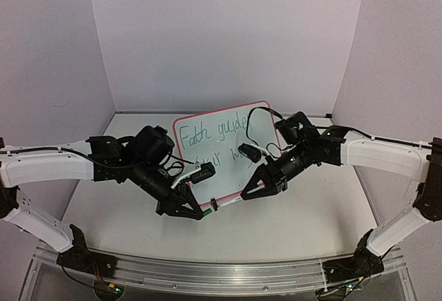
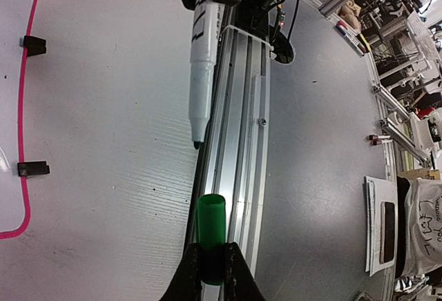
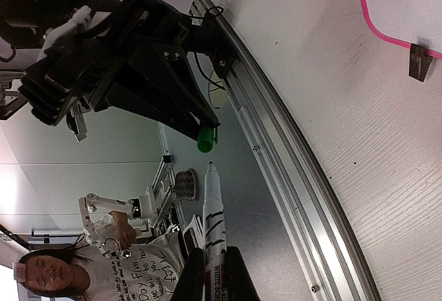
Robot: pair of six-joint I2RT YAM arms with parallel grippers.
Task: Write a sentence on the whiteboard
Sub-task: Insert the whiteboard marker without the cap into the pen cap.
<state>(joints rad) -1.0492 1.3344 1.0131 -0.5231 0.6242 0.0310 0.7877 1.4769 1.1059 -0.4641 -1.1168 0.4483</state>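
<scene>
- We saw the left gripper [image 2: 212,251] clamped on the green cap [image 2: 210,224].
- Right gripper [image 3: 213,254] was closed on the marker [image 3: 213,208]; the tip was near the cap, not touching.
- Whiteboard [image 1: 224,182] sat at 12 o'clock of both grippers, bearing the sentence [image 1: 210,136].

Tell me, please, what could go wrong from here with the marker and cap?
The green cap in the left tool faces the tip of the marker, held in the right tool, across a gap; a skewed approach could miss and ink the cap's outside. Both tools hang near the whiteboard, so a swing might smear the sentence.
</scene>
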